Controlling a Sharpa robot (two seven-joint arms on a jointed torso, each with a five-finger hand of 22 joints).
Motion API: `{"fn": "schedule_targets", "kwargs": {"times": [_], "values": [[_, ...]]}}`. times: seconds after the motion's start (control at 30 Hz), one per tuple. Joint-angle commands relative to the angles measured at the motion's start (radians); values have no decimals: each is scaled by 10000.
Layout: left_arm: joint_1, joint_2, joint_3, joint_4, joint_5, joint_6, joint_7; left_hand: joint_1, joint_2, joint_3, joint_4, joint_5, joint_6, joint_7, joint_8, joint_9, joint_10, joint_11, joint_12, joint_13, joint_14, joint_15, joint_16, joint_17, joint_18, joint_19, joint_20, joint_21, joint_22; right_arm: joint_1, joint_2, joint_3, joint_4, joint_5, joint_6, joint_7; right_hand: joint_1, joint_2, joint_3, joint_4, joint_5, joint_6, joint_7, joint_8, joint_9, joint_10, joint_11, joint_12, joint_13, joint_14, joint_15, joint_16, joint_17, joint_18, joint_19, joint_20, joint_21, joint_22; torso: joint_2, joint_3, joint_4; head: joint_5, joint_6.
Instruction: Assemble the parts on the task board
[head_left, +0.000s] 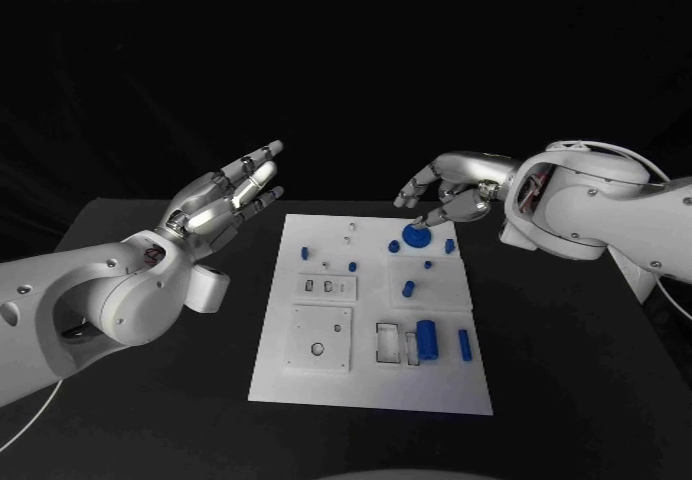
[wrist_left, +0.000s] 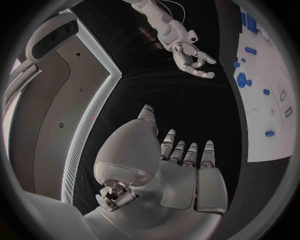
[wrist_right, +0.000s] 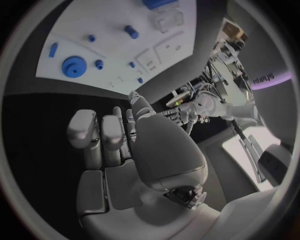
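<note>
The white task board (head_left: 372, 385) lies in the middle of the black table. On its far end rests a round blue disc (head_left: 415, 238), with small blue pegs (head_left: 394, 245) around it. A blue cylinder (head_left: 428, 338) and a blue bar (head_left: 464, 344) sit nearer me. My right hand (head_left: 454, 190) hovers well above the disc, fingers bent downward and apart, holding nothing. In the right wrist view the disc (wrist_right: 73, 66) lies on the board (wrist_right: 112, 30), beyond the fingers of that hand (wrist_right: 125, 150). My left hand (head_left: 224, 200) is raised left of the board, fingers spread.
White fixtures stand on the board: a square plate with holes (head_left: 320, 338) and a clear frame (head_left: 392, 342). The left wrist view shows my left hand (wrist_left: 181, 170), the right hand (wrist_left: 194, 57), the board (wrist_left: 269, 100) and the disc (wrist_left: 242, 80). Bare black table (head_left: 144, 400) surrounds the board.
</note>
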Motion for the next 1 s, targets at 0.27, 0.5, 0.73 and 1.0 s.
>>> {"fn": "schedule_targets", "kwargs": {"times": [0.27, 0.5, 0.73, 1.0], "values": [[91, -377, 11, 326, -485, -437, 28, 539, 91, -214, -3, 431, 384, 235, 103, 35, 131, 14, 59, 21, 27, 112, 79, 23, 89, 48, 194, 110, -114, -435, 1021, -29, -1268, -4149, -428, -558, -347, -703, 1380, 10, 781, 401, 373, 30, 538, 804, -115, 97, 472, 426, -133, 592, 979, -246, 366, -94, 903, 1343, 337, 73, 121, 2, 195], [97, -395, 11, 281, -517, -403, 70, 720, 140, -274, -2, 656, 567, 337, 136, 51, 164, 42, 65, 27, 33, 86, 86, 26, 89, 64, 233, 126, -108, -855, 1632, -31, -2005, -4210, -796, -270, -829, -1081, 1880, 245, 714, 709, 694, 183, 948, 882, -213, 325, 875, 649, -220, 817, 1401, -312, 569, -157, 1166, 1795, 232, 48, 150, 71, 134], [97, -445, 7, 268, -530, -356, 14, 919, 167, -318, -13, 841, 820, 428, 185, 75, 189, 81, 69, 31, 38, 91, 92, 28, 89, 76, 266, 139, -105, -1140, 2033, -31, -2442, -4149, -836, -46, -1286, -1399, 2040, 502, 588, 657, 556, 185, 1262, 743, -181, 536, 1261, 694, -188, 875, 1512, -326, 590, -150, 1215, 1925, 171, 51, 132, 104, 113], [95, -406, 4, 193, -533, -331, -24, 1165, 197, -354, -31, 1077, 1041, 536, 246, 90, 254, 161, 82, 45, 39, 91, 95, 28, 89, 80, 296, 148, -104, -1327, 2228, -30, -2670, -3967, -602, 226, -1673, -1688, 2090, 722, 900, 860, 467, 462, 1918, 467, -204, 1015, 1985, 659, -180, 879, 1518, -308, 516, -145, 1170, 1950, 117, 18, 165, 98, 39]]}}
